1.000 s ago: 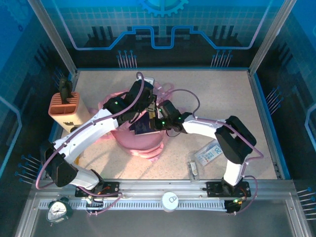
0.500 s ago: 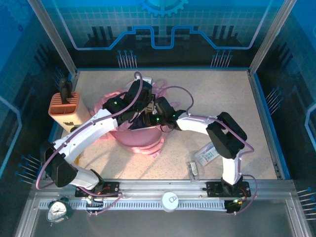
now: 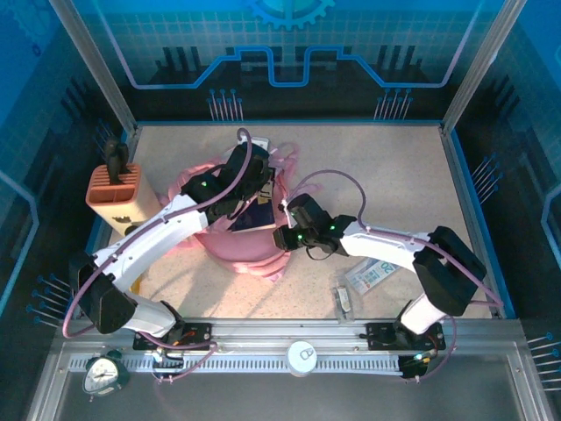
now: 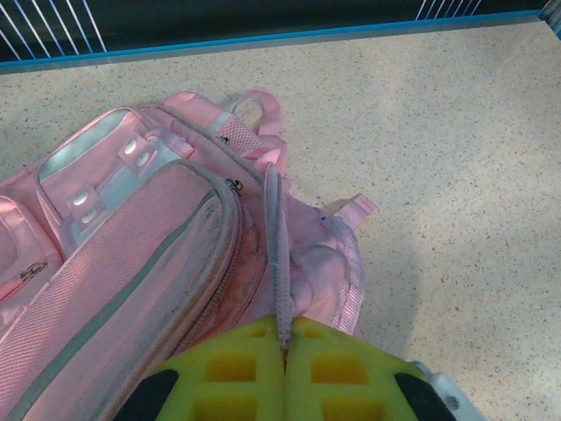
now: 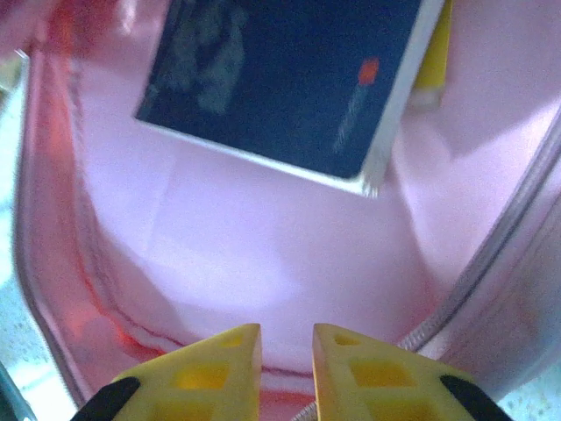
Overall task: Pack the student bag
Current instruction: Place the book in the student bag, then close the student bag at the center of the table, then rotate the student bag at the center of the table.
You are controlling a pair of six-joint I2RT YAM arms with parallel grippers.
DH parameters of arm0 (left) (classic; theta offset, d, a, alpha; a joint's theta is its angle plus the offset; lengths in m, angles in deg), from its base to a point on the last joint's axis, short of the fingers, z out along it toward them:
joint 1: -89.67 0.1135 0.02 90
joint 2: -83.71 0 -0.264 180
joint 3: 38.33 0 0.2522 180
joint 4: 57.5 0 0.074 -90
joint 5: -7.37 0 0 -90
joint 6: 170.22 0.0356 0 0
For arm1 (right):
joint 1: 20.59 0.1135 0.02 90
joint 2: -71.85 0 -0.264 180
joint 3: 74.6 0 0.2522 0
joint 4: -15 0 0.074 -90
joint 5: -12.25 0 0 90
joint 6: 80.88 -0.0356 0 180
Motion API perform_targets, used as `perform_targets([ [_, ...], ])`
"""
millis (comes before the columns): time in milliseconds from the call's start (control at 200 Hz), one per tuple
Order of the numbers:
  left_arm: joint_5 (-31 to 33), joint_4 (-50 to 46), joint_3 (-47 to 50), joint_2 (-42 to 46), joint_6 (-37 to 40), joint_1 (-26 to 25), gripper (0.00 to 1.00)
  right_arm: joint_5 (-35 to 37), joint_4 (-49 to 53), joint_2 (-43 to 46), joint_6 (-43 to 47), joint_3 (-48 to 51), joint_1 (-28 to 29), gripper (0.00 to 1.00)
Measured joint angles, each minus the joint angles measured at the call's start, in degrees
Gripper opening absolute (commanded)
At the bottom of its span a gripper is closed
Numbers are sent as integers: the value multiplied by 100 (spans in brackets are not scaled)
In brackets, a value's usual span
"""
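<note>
Pink fabric of the student bag (image 3: 238, 254) sits heaped mid-table (image 3: 386, 175), a little left of centre and well apart from every edge. Its long axis runs roughly from far edge to near edge, leaning toward the near right corner, and its open mouth faces up and toward the near edge. Front pockets show in the left wrist view, the carry loop toward the far edge. The left gripper (image 4: 285, 338) is pinched closed on the bag's grey zipper edge (image 4: 278, 254), holding it up. The right gripper (image 5: 287, 338) hangs at the mouth, its fingers a narrow gap apart with nothing between them. A dark blue book (image 5: 280, 79) lies tilted inside against the pink lining.
</note>
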Motion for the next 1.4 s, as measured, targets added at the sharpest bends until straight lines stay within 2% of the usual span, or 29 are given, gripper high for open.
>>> perform_targets([
  [170,-66,-7,0,0,-96,0,0,188,-81,-636,151,-299,-4,19],
  [375,-74,-20,0,0,-155,0,0,323,-811,-1408,350,-844,-140,19],
  [460,-74,-11,31,0,-186,0,2,367,-1001,-1515,468,-964,-177,22],
  [550,-92,24,114,2,-254,-4,3,358,-1178,-1405,623,-879,-173,30],
  [655,-144,136,304,44,-304,-11,6,374,-1224,-782,741,-291,-173,36],
  [695,-157,179,382,57,-326,-11,7,409,-1174,-472,772,-57,-173,42],
  [810,-258,313,577,79,-501,-17,16,470,-953,483,933,457,-173,53],
  [876,-350,415,708,118,-614,-33,26,535,-813,922,999,603,-173,58],
  [1056,-732,669,1329,518,-863,-39,47,466,-433,1512,1126,743,-173,77],
  [1221,-894,841,2406,1377,-1196,-37,56,181,-63,1517,896,743,-68,78],
  [1396,-691,826,3423,2293,-1648,42,60,63,-13,1248,420,743,516,78],
])
